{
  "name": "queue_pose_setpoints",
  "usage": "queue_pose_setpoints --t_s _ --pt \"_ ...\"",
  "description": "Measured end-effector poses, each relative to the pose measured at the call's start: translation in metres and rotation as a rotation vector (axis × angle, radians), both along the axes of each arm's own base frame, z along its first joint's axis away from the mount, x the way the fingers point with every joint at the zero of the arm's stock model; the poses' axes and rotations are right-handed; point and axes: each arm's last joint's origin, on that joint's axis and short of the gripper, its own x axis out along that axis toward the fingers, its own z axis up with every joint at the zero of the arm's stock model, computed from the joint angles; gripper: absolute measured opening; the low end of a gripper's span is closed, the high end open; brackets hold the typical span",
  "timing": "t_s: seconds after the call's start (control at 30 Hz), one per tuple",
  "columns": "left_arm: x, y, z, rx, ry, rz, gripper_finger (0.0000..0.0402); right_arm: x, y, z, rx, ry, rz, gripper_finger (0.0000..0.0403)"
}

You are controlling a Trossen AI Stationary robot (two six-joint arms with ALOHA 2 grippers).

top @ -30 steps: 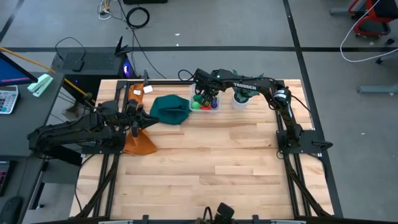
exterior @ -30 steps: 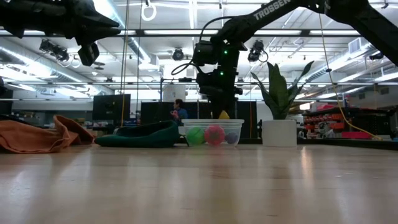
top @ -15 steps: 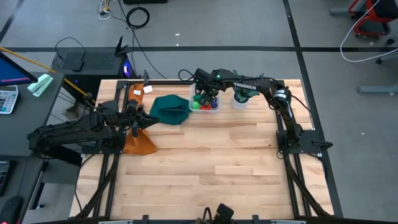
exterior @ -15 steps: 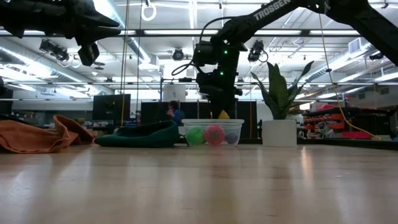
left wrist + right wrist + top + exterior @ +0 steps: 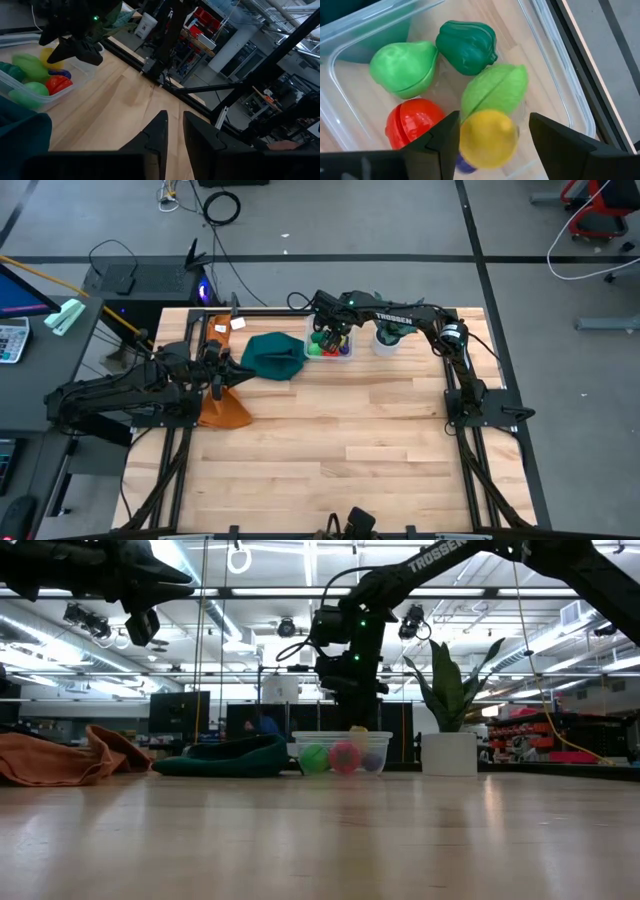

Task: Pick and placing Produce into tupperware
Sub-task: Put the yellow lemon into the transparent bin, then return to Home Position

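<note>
The clear tupperware [image 5: 348, 356] stands at the table's far middle and holds the produce. In it are a light green pear [image 5: 405, 67], a dark green pepper [image 5: 466, 46], a light green pod [image 5: 495, 90], a red piece [image 5: 412, 122] and a sliver of purple [image 5: 465, 162]. A yellow piece [image 5: 487, 137] lies on top of the others. My right gripper [image 5: 493, 122] hangs open just above it, pointing steeply down, one finger on each side. My left gripper [image 5: 222, 372] waits raised at the table's left, its fingers [image 5: 160, 130] nearly together and holding nothing.
A dark green cloth [image 5: 272, 355] lies just left of the tupperware, and an orange cloth [image 5: 225, 410] lies under the left arm. A potted plant [image 5: 450, 740] stands to the container's right. The near half of the wooden table [image 5: 340, 450] is bare.
The yellow piece has dropped from just above the tupperware's rim, between my right gripper's fingers, down onto the other produce inside. My right gripper has let it go and has stayed above the container.
</note>
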Motion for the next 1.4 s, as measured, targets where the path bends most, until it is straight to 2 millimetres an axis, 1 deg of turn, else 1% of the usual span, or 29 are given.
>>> queue_pose_setpoints --t_s 0.27,0.47,0.6,0.7,0.8,0.9,1.0,1.03,1.07,1.13,1.2,1.3,1.4 --pt "0.000 0.000 0.000 0.000 0.000 0.000 0.0073 0.000 0.000 0.000 0.000 0.000 0.000 0.0207" --pt "0.000 0.000 0.000 0.005 0.001 0.000 0.0067 0.001 0.000 0.001 -0.002 -0.003 0.001 0.0202" --pt "0.000 0.000 0.000 0.005 0.001 0.000 0.0068 0.003 0.002 0.008 -0.009 -0.016 0.008 0.0193" --pt "0.000 0.000 0.000 0.006 0.001 0.000 0.0072 0.007 0.006 0.017 -0.018 -0.037 0.024 0.0174" --pt "0.000 0.000 0.000 0.006 0.001 0.000 0.0073 0.010 0.010 0.028 0.004 -0.056 0.045 0.0141" --pt "0.000 0.000 0.000 0.006 0.001 0.000 0.0069 0.012 0.014 0.040 0.034 -0.084 0.066 0.0092" --pt "0.000 0.000 0.000 0.005 0.001 0.000 0.0064 0.010 0.020 0.051 0.100 -0.077 0.108 0.0030" --pt "0.000 0.000 0.000 0.005 0.001 0.000 0.0063 0.009 0.023 0.054 0.123 -0.071 0.128 0.0016" --pt "0.000 0.000 0.000 0.005 0.001 0.000 0.0062 0.007 0.025 0.058 0.143 -0.068 0.145 0.0009" --pt "0.000 0.000 0.000 0.005 0.001 0.000 0.0062 0.002 0.032 0.066 0.168 -0.072 0.167 0.0012" --pt "0.000 0.000 0.000 0.004 0.001 0.001 0.0063 -0.003 0.040 0.079 0.165 -0.109 0.191 0.0010" --pt "0.000 0.000 0.000 0.000 0.000 0.001 0.0066 -0.016 0.056 0.102 0.137 -0.182 0.232 0.0002" --pt "0.000 0.000 0.000 0.001 0.000 0.003 0.0066 -0.036 0.072 0.120 0.102 -0.273 0.262 0.0001"
